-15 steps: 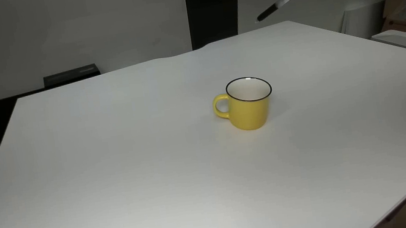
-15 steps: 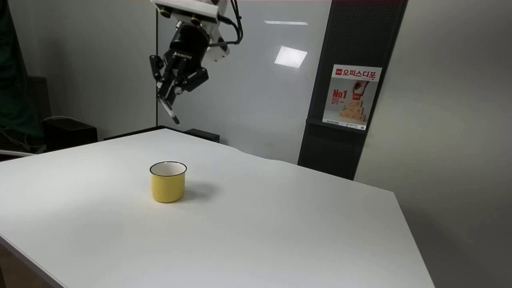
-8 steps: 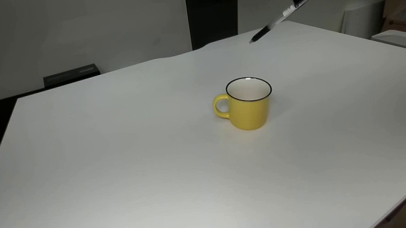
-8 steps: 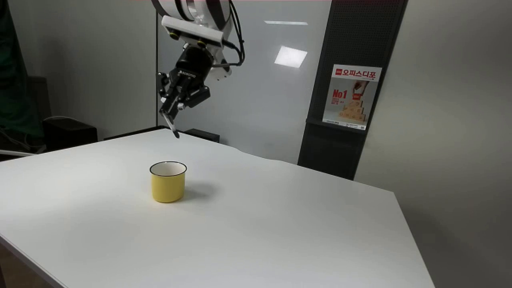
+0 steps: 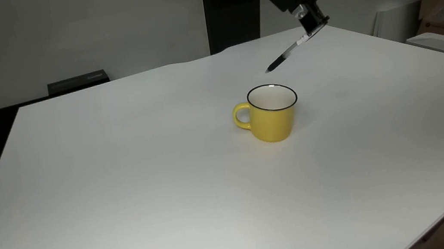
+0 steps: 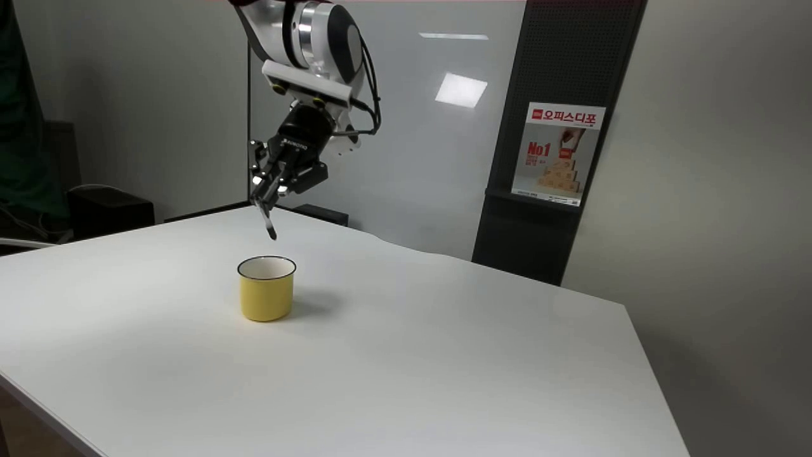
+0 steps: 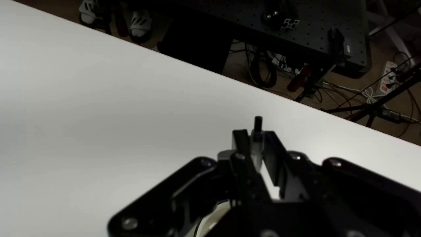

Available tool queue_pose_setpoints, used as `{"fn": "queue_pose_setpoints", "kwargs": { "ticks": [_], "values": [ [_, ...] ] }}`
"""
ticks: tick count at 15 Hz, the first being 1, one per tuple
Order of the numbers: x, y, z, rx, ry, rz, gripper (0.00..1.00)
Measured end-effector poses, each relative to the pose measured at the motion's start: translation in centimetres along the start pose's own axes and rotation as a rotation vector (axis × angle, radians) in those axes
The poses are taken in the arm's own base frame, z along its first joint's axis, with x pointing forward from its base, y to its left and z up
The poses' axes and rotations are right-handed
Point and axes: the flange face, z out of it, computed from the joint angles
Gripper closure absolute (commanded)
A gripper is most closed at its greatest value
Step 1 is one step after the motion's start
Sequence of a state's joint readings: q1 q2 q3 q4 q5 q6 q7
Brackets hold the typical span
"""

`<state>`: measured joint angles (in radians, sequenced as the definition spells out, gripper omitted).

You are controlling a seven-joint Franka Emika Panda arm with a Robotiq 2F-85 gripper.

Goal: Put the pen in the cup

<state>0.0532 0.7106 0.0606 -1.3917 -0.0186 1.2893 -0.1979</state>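
The yellow cup (image 5: 273,125) stands upright on the white table, dark rim up, handle to one side; it also shows in an exterior view (image 6: 266,299). In the wrist view only part of its rim and pale inside (image 7: 213,220) shows behind the fingers. My gripper (image 5: 315,27) is shut on the pen (image 5: 290,51), a clear barrel with a dark grip and tip. The gripper (image 6: 262,198) holds the pen (image 6: 269,225) tilted, dark tip down, above and apart from the cup. In the wrist view the pen (image 7: 257,140) sits between the fingertips (image 7: 256,134).
The white table (image 5: 125,177) fills most of both exterior views. A dark shelf stand with a poster (image 6: 558,155) is behind it. A black box (image 5: 78,82) lies beyond the far edge. Cables and a tripod (image 7: 371,108) are on the floor past the table edge.
The gripper has come down with the pen and moved closer to the cup, leftward in an exterior view. The pen tip has dropped to near rim height in the picture. The cup has not moved.
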Motion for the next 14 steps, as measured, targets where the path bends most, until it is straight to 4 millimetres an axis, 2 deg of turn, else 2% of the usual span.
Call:
{"fn": "queue_pose_setpoints", "kwargs": {
  "ticks": [9,10,11,14],
  "values": [
    [3.1,-0.3,2.4,0.006,-0.051,-0.017,0.95],
    [3.4,-0.3,2.5,0.007,-0.052,-0.017,0.72],
    [3.6,-0.3,2.5,0.008,-0.055,-0.017,0.56],
    [4.1,-0.1,2.7,0.012,-0.065,-0.016,0.38]
  ]
}}
